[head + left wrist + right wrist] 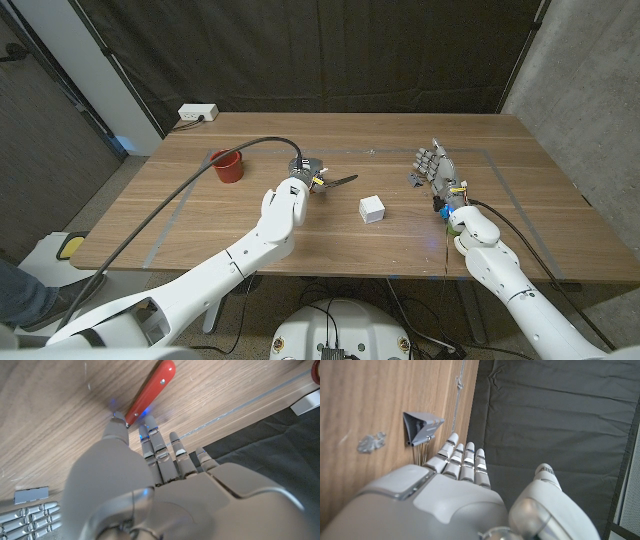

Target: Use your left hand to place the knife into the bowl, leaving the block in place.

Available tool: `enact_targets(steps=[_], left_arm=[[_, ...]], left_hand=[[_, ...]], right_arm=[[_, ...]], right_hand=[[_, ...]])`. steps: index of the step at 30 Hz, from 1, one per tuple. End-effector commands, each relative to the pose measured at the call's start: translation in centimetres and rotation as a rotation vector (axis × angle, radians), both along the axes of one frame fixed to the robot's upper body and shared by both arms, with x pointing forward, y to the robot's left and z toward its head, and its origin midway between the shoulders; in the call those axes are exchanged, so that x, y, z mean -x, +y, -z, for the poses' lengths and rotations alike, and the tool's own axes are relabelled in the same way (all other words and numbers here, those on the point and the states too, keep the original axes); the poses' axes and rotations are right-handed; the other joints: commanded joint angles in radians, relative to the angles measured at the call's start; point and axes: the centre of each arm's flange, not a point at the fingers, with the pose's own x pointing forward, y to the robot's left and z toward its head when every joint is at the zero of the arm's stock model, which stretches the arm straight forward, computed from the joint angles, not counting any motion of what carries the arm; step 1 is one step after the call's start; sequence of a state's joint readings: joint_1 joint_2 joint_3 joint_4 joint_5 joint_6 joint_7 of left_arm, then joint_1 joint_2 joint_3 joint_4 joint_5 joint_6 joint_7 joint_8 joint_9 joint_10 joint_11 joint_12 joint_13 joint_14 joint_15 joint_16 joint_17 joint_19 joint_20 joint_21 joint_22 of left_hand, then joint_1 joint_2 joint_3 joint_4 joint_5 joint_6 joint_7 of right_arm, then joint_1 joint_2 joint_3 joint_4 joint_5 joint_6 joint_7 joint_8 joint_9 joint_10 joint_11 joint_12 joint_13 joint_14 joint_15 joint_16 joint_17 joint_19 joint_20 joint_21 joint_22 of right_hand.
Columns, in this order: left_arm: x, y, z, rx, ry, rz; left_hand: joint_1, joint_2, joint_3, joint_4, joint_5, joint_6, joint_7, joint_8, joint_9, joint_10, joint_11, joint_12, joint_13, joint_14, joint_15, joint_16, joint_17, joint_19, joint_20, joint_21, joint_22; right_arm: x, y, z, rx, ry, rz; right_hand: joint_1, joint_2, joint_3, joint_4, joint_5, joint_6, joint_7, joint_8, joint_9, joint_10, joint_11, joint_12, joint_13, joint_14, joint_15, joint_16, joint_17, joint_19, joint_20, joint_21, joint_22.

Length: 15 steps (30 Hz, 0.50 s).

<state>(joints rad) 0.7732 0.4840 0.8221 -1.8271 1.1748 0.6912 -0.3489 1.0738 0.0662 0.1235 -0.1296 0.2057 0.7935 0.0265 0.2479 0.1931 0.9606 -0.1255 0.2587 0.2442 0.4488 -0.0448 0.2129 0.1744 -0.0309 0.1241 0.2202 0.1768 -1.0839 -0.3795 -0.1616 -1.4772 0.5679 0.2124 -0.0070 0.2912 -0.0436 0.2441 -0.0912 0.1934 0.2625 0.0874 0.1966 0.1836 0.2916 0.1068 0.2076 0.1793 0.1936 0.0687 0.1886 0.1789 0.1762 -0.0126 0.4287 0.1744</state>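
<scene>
1. The left hand's fingers are reaching onto the knife, thumb tip and fingertips touching the near end of its red handle; whether they are gripping it cannot be told.
2. The knife is lying on the wooden table, beside the left hand.
3. The white block is sitting just right of that hand.
4. The red bowl is standing to its left.
5. The right hand is standing with fingers straight, holding nothing, near a grey clip.
</scene>
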Motion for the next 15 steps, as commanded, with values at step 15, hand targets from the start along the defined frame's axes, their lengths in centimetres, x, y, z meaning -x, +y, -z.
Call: enact_targets(steps=[15], left_arm=[[-0.08,0.12,0.12,-0.009,-0.019,-0.023]], left_hand=[[0.01,0.01,0.005,-0.001,-0.005,0.033,0.002,-0.005,0.004,0.005,-0.014,-0.005,0.006,0.007,-0.031,-0.009,0.003,0.005,0.007,-0.007,0.003]], right_arm=[[-0.02,0.13,0.07,-0.002,-0.004,-0.001]], right_hand=[[0.0,0.006,0.003,-0.005,0.001,0.006,-0.005,-0.002,0.004,0.006,0.001,0.003,0.004,0.008,0.001,0.002,0.003,0.005,0.007,-0.005,0.004]])
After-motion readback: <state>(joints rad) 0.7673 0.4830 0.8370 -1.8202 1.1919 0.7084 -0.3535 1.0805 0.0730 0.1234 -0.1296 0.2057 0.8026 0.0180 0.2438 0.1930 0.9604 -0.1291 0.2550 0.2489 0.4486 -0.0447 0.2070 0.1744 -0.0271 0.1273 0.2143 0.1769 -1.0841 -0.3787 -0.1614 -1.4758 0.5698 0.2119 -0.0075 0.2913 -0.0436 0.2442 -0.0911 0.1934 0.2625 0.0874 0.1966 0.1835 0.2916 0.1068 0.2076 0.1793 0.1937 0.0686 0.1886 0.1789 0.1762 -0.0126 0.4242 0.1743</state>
